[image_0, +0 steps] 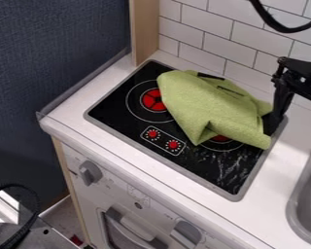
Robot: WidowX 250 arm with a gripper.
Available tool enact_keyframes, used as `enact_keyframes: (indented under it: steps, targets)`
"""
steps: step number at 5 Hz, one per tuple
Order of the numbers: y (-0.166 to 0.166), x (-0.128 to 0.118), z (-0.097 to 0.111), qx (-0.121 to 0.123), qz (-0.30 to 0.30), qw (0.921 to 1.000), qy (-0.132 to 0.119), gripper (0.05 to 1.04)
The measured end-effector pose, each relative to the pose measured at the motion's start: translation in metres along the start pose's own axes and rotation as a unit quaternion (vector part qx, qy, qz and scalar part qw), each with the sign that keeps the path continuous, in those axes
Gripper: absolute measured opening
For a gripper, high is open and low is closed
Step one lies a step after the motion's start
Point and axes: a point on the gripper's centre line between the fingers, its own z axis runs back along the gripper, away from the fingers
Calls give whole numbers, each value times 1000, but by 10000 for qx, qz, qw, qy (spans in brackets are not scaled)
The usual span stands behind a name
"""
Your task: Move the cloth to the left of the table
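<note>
Gripper [275, 119] low at the right of the view, pointing down with its lower end canted a little to the left, right at the cloth's [213, 104] right edge. Whether it is open, closed or has hold of the fabric, I cannot tell. Behind it the black arm [307, 73] comes in from the right edge, at about the height of the cloth's upper half, its wrist parts above and to the right of the stove's [210, 170] right corner. A black cable [269, 22] curves down and back up near the top right corner, in front of the tiles [210, 26].

Green and rumpled, the cloth lies over the upper and right part of the black stove. It covers most of the right burner [219, 138], whose red center peeks out under the lower hem, and its left end laps close to the left burner [153, 99]. One fold comes down to a point beside the two red knobs [163, 140], and a corner stretches off to the lower right. White counter [93, 148] surrounds the stove, with a gray sink [307, 209] at the right and a dark blue wall [54, 48] at the left.
</note>
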Motion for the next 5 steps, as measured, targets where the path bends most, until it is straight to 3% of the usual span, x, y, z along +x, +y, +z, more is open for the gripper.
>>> enact_keyframes:
  steps: [1,2,3,4,5]
  targets:
    - [1,-5,-14,76,28,9997,233,1000]
    - [17,9,-20,237,406,9985,288,1000]
    - [41,30,-22,177,985,9950,-33,1000]
    - [56,59,-44,29,877,9961,-14,1000]
    - [68,76,-62,57,961,9953,76,1000]
